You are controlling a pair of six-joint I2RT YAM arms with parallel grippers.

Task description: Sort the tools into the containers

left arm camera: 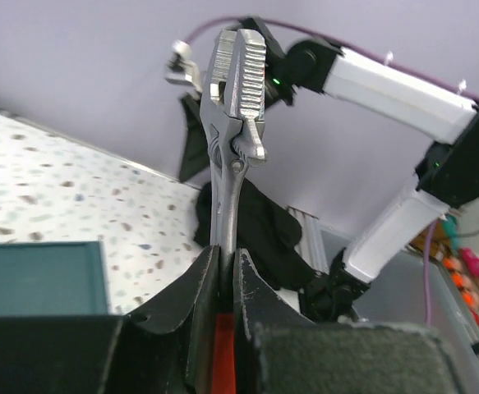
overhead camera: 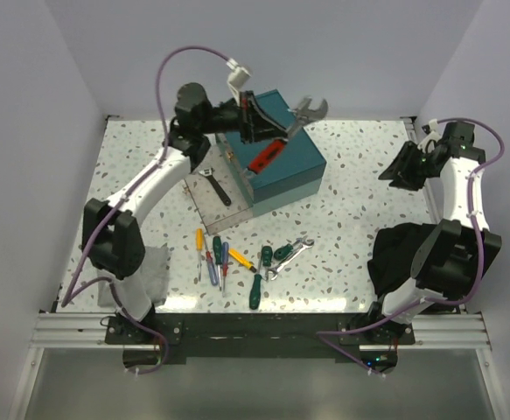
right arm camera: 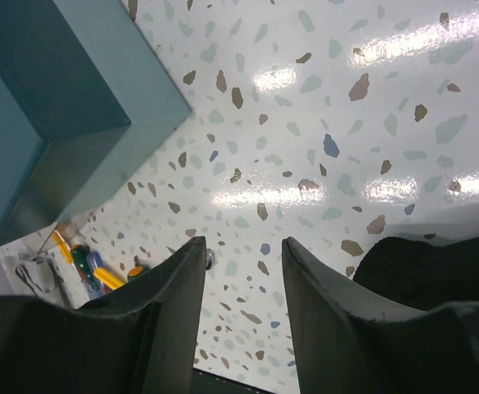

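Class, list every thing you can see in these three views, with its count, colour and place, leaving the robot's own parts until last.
teal box: one, teal, far middle of table.
clear drawer: one, see-through, at the box's near left.
black-handled wrench: one, silver and black, in the drawer.
red-handled wrench: one, silver and red, held above the box.
screwdrivers: about eight; green, yellow, red, blue handles; near middle.
silver wrench: at least one, silver, right of the screwdrivers.
black cloth: one, black, near right.
table: one, speckled white.
left gripper: black, shut on red-handled wrench.
right gripper: black, open, far right.
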